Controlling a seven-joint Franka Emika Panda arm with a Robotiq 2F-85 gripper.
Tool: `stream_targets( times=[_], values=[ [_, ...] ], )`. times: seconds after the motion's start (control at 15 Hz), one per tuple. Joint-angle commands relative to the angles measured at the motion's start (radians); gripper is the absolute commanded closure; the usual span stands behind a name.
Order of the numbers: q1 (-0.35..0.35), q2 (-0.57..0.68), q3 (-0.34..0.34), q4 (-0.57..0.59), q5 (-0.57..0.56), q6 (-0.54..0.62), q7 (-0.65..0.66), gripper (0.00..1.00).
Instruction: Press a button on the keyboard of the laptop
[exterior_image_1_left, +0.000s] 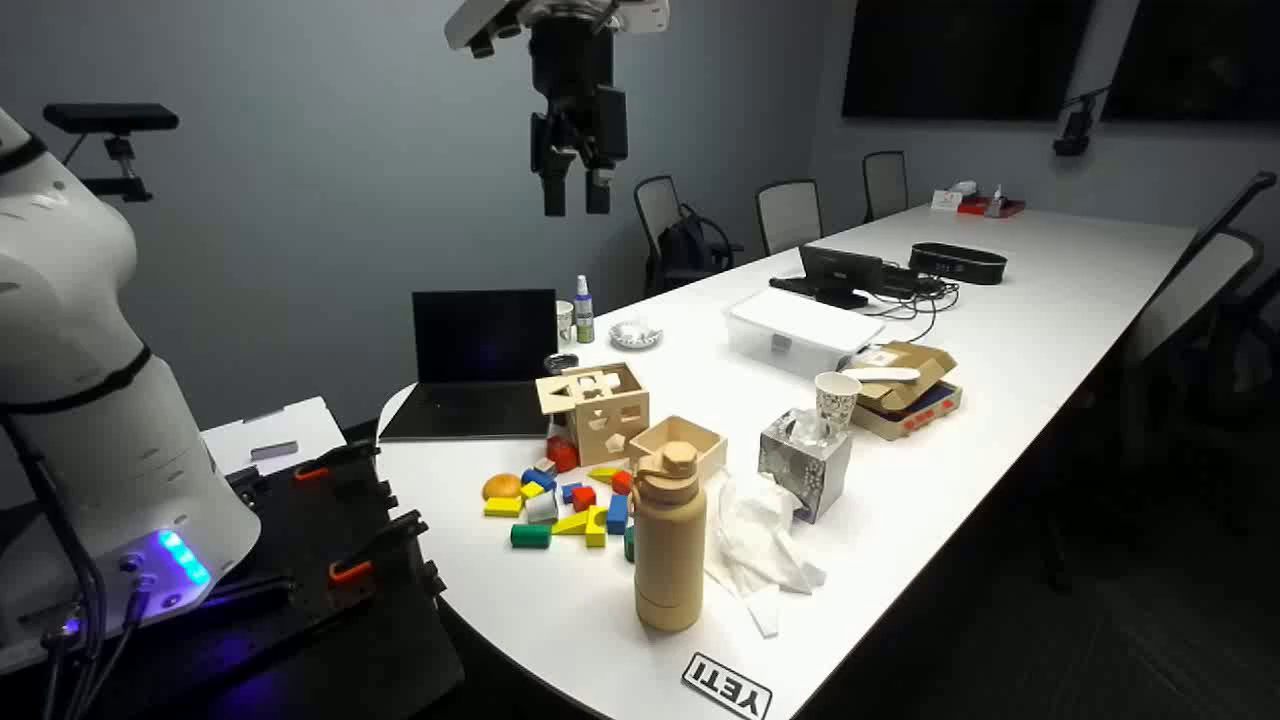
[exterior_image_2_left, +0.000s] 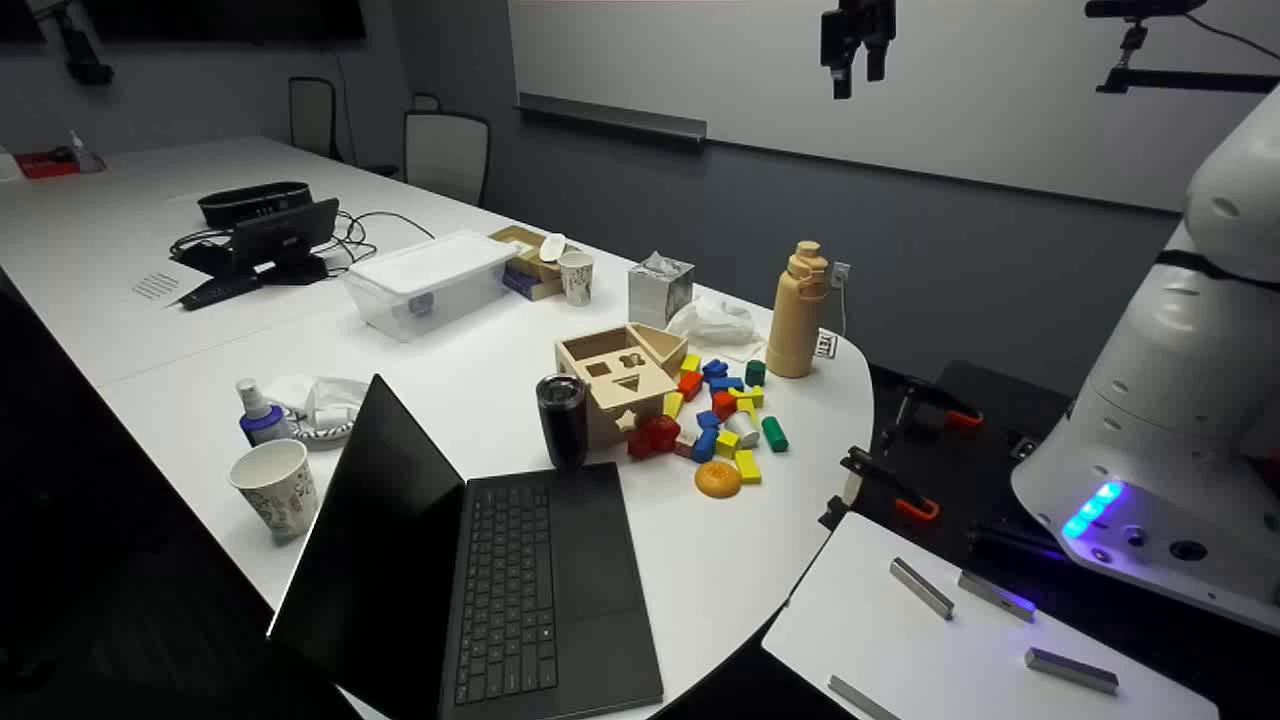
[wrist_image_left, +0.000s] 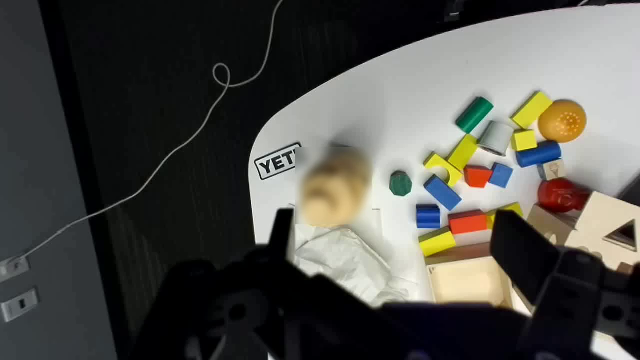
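The black laptop stands open on the white table, its dark screen (exterior_image_1_left: 485, 335) upright; the screen (exterior_image_2_left: 375, 560) also shows in an exterior view. Its keyboard (exterior_image_2_left: 508, 590) is the dark key deck, seen large from the side in an exterior view and as a flat dark surface (exterior_image_1_left: 468, 410) in an exterior view. My gripper (exterior_image_1_left: 576, 198) hangs high above the table, pointing down, well away from the laptop; it shows at the top of an exterior view (exterior_image_2_left: 860, 78). In the wrist view its fingers (wrist_image_left: 395, 222) are apart with nothing between them. The laptop is out of the wrist view.
A black tumbler (exterior_image_2_left: 565, 420) stands right beside the laptop. A wooden shape box (exterior_image_1_left: 605, 420), scattered toy blocks (exterior_image_1_left: 570, 515), a tan bottle (exterior_image_1_left: 670, 540) and a tissue box (exterior_image_1_left: 805, 460) are near. A paper cup (exterior_image_2_left: 275, 485) stands behind the screen.
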Motion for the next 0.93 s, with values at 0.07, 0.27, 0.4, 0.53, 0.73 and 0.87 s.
stream_targets(
  times=[0.07,0.27,0.4,0.53,0.73,0.87],
  values=[
    [0.007,0.000,-0.006,0.002,-0.001,-0.003,0.001,0.00],
    [0.007,0.000,-0.006,0.002,-0.001,-0.003,0.001,0.00],
    [0.007,0.000,-0.006,0.002,-0.001,-0.003,0.001,0.00],
    [0.007,0.000,-0.006,0.002,-0.001,-0.003,0.001,0.00],
    [0.048,0.039,0.034,-0.032,0.035,0.077,0.058,0.00],
    [0.097,0.053,0.083,-0.077,0.082,0.141,0.099,0.00]
  ],
)
